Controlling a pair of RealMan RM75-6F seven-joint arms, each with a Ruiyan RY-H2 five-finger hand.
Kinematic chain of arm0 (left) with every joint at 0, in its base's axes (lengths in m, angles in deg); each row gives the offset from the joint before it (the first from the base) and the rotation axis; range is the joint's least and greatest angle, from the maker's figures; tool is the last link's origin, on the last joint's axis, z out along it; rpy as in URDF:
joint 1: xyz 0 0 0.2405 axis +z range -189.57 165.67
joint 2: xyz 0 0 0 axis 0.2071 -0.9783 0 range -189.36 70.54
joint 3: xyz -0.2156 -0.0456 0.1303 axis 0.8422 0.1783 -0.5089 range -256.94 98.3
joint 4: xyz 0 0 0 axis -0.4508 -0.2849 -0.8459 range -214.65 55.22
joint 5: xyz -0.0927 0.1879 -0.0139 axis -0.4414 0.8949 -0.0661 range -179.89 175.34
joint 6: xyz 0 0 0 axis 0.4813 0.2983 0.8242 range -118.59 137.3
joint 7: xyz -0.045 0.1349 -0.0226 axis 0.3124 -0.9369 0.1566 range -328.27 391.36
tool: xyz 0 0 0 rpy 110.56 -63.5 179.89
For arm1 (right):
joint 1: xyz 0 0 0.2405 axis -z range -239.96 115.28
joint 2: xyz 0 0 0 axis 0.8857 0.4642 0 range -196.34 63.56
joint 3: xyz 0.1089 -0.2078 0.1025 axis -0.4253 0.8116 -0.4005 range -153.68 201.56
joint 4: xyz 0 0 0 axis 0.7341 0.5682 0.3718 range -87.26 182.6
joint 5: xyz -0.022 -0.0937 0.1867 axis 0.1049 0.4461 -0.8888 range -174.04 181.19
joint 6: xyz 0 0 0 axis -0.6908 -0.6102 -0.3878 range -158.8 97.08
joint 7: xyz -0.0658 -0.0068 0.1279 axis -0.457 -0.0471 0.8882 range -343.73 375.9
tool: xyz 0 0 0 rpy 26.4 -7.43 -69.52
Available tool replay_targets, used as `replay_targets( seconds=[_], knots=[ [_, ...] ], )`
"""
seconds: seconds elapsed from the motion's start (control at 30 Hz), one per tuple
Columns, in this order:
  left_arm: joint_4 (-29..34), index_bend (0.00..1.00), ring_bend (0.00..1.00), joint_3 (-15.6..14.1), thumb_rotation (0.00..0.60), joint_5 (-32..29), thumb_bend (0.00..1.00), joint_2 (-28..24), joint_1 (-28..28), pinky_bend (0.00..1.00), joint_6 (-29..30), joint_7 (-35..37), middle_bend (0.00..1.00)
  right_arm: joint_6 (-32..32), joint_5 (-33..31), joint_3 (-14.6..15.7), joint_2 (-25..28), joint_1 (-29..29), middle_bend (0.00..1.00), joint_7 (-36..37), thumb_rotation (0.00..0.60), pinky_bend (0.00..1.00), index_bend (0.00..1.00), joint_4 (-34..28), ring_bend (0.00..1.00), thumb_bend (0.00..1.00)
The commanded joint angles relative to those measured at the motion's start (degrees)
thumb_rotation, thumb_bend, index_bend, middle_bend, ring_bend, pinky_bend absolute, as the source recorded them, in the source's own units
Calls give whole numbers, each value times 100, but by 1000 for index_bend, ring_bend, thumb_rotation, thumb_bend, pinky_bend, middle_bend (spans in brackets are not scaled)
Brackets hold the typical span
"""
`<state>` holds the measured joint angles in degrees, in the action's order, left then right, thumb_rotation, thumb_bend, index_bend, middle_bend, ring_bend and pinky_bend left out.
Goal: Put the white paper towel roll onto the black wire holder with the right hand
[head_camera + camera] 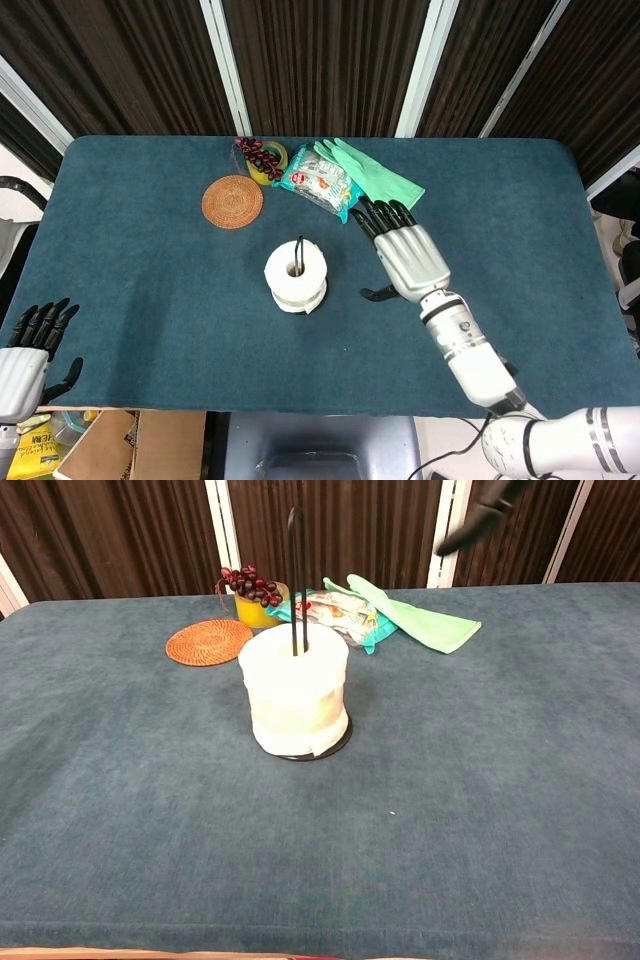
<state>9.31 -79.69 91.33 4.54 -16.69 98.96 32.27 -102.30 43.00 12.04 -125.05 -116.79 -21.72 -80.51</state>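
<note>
The white paper towel roll (295, 276) (295, 702) sits down on the base of the black wire holder (294, 575), whose upright rod pokes up through the roll's core. My right hand (404, 256) hovers to the right of the roll, apart from it, fingers spread and holding nothing. In the chest view only a dark fingertip (478, 520) of that hand shows at the top right. My left hand (28, 352) hangs off the table's near left corner, fingers apart and empty.
At the back of the blue table (140, 270) lie a woven coaster (232, 201), a yellow cup with grapes (250, 592), a snack packet (316, 180) and a green rubber glove (375, 178). A cardboard box (135, 443) stands below the front edge.
</note>
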Motion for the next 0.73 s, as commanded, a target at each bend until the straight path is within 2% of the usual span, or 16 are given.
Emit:
replay_targets(
  seconds=[0.03, 0.07, 0.17, 0.27, 0.37, 0.43, 0.53, 0.63, 0.73],
  knots=[
    [-16, 0, 20, 10, 600, 40, 446, 7, 26, 23, 84, 9, 32, -782, 2386, 1481, 119, 1512, 0, 338, 600, 0, 0, 102, 0, 98],
    [-31, 0, 20, 13, 600, 67, 447, 17, 39, 23, 132, 14, 32, -1041, 2885, 1791, 11, 1908, 0, 543, 600, 0, 0, 371, 0, 98],
    [-65, 0, 20, 9, 600, 112, 448, 39, 57, 23, 191, 9, 32, -1733, 3839, 2306, -386, 2840, 0, 1410, 600, 0, 0, 1327, 0, 98],
    [-79, 0, 20, 0, 600, 115, 449, 52, 65, 22, 186, -36, 32, -2299, 4255, 2464, -900, 3538, 0, 2001, 600, 0, 0, 2540, 0, 98],
    [-71, 0, 20, -4, 600, 100, 449, 64, 89, 23, 201, -101, 32, -2540, 4182, 2422, -1314, 4022, 0, 2232, 600, 0, 0, 3479, 0, 98],
    [-62, 0, 20, 16, 600, 85, 449, 82, 99, 23, 224, -150, 32, -2385, 4126, 2466, -1236, 4122, 0, 2375, 600, 0, 0, 3465, 0, 97],
    [-52, 0, 19, 37, 600, 79, 449, 123, 99, 22, 238, -233, 31, -2690, 4386, 2234, -1247, 4248, 0, 2612, 600, 0, 0, 3615, 0, 97],
    [-42, 0, 17, 29, 600, 97, 449, 142, 94, 22, 223, -281, 26, -2483, 4497, 2265, -1204, 4301, 0, 2679, 600, 0, 0, 3642, 0, 98],
    [-42, 0, 16, 22, 600, 108, 449, 145, 89, 22, 208, -297, 23, -2353, 4477, 2167, -1150, 4341, 0, 2655, 600, 0, 0, 3590, 0, 98]
  ],
)
